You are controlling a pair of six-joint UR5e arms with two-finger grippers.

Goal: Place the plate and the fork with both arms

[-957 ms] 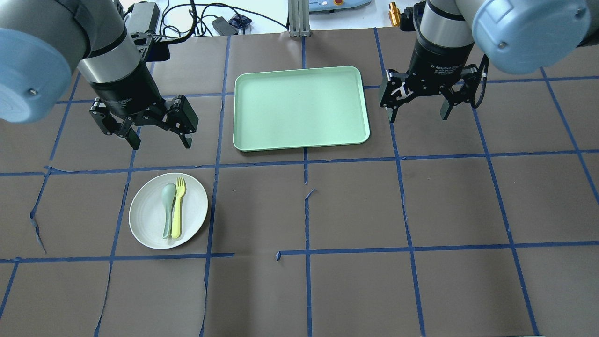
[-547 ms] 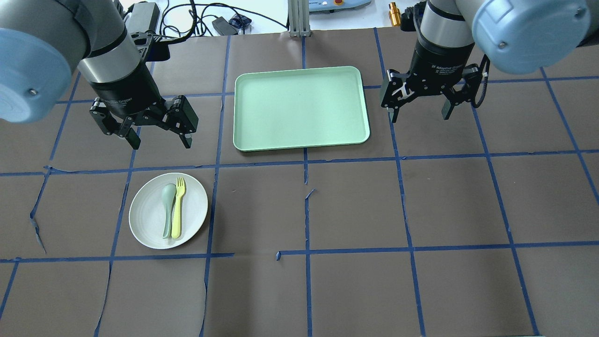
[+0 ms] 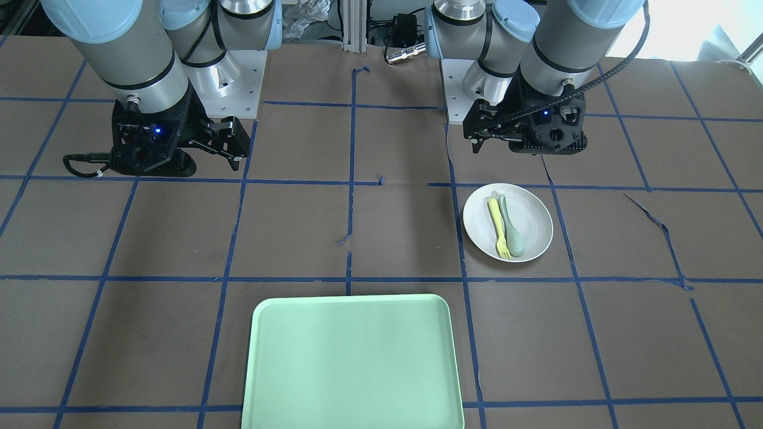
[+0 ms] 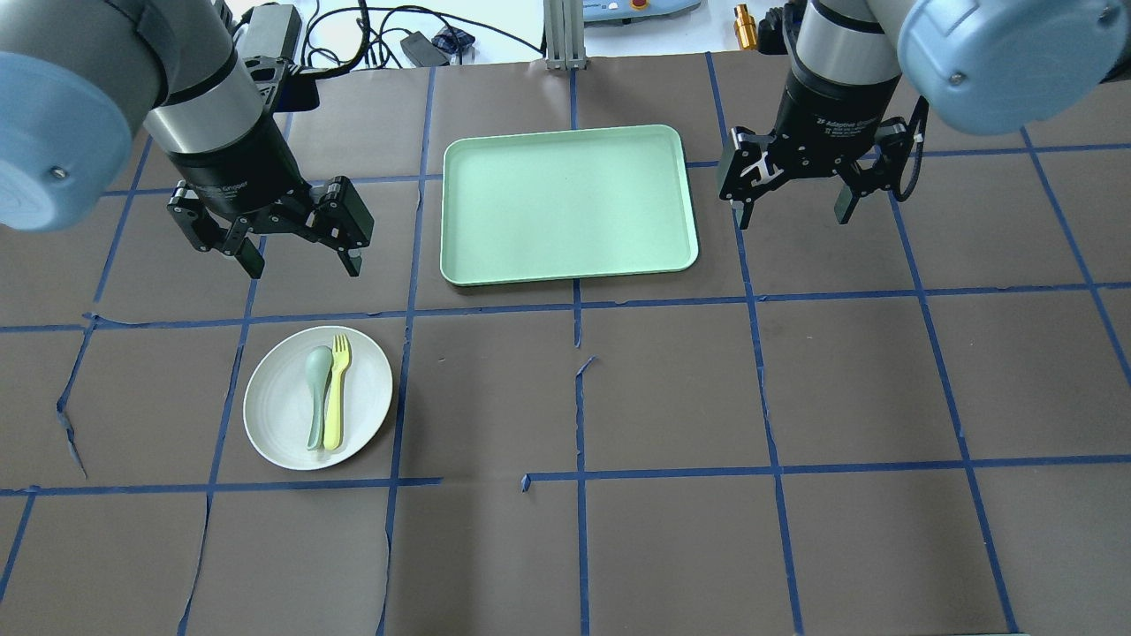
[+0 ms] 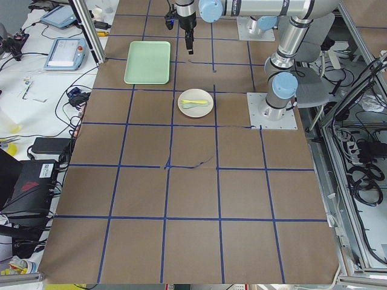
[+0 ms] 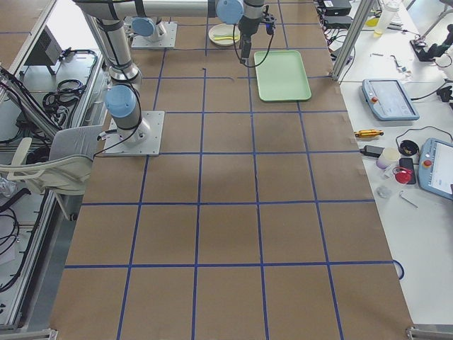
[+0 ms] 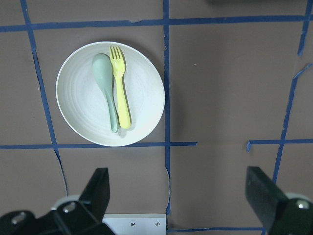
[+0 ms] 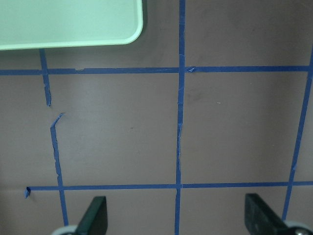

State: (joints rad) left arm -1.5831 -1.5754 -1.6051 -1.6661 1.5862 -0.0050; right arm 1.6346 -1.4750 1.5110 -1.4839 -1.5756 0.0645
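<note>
The off-white plate [image 4: 278,415] lies on the brown table at the near left; it also shows in the front view [image 3: 530,217] and the left wrist view [image 7: 142,93]. On it lie the pale-yellow fork [image 4: 336,390] [image 7: 120,88] [image 3: 498,226] and a grey-green spoon [image 4: 316,396] side by side. My left gripper [image 4: 303,265] hangs open and empty above the table, beyond the plate. My right gripper [image 4: 793,216] is open and empty to the right of the tray.
A pale-green rectangular tray [image 4: 567,205] [image 3: 353,363] lies at the far middle, between the two grippers. Blue tape lines cross the brown table cover. Cables and boxes lie beyond the far edge [image 4: 415,40].
Both grippers have barely moved; they stay open. The plate, fork and spoon have not moved.
</note>
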